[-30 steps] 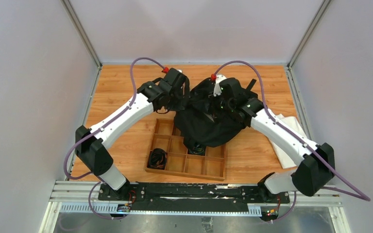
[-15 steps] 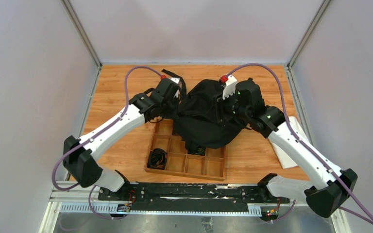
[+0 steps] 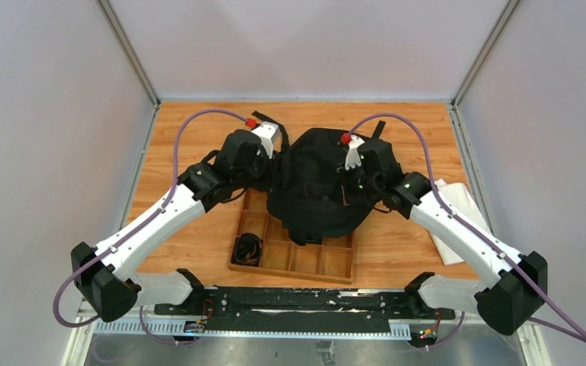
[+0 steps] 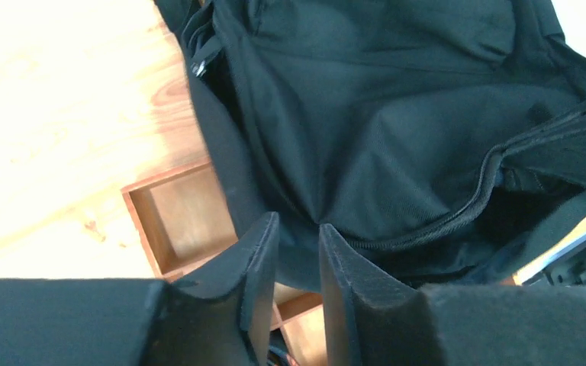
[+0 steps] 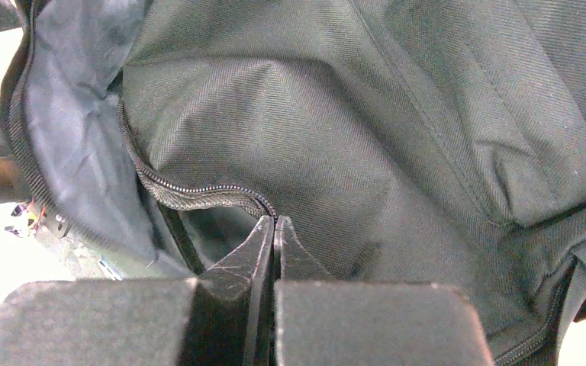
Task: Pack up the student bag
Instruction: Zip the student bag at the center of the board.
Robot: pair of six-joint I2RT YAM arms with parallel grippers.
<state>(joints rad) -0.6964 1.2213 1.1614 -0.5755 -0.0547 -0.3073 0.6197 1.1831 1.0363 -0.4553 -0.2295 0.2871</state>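
Observation:
The student bag is a floppy black backpack slumped over the far part of the wooden tray, its straps trailing toward the back. My left gripper is at the bag's left side. In the left wrist view my left gripper stands slightly open, with the bag just past its tips and nothing between them. My right gripper is over the bag's right half. In the right wrist view my right gripper is shut, its tips right at the gaping zipper edge. Whether any fabric is caught there does not show.
A coiled black cable lies in a front-left compartment of the tray. A white cloth lies on the table at the right, under my right arm. Metal frame posts and grey walls close in the workspace on both sides.
The bag has kept much the same bunched shape. My left jaws have parted slightly and let the fabric go. My right arm pulled back, came in again, and its jaws are shut.

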